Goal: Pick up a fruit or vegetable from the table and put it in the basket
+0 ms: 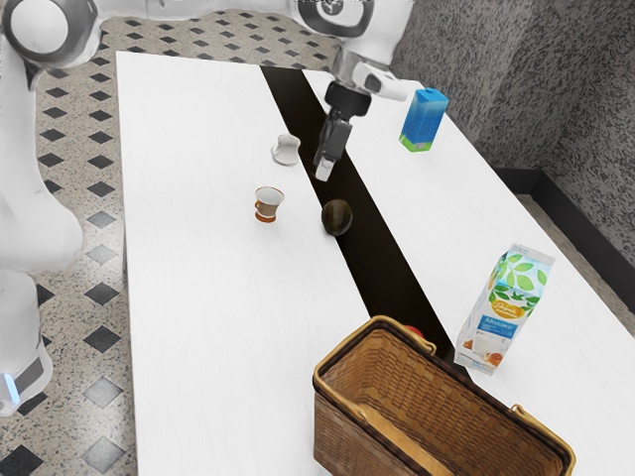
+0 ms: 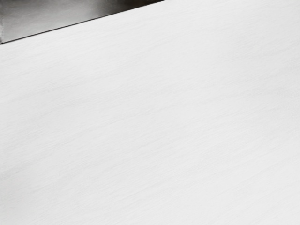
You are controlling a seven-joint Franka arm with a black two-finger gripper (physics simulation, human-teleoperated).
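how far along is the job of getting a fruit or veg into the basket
Nothing looks done yet: the dark, avocado-like fruit sits on the table, and I see no fruit in the visible part of the basket. In hand: nothing that I can see; my gripper hangs near that fruit. Left: grasp it, lift it, carry it to the basket and release it inside.

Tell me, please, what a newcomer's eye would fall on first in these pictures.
Most likely the wicker basket, large and close at the exterior view's bottom, right of centre. Next comes the dark stripe running along the white table, with a dark, roundish fruit at its edge. The leaf-printed carton beside the basket also stands out.
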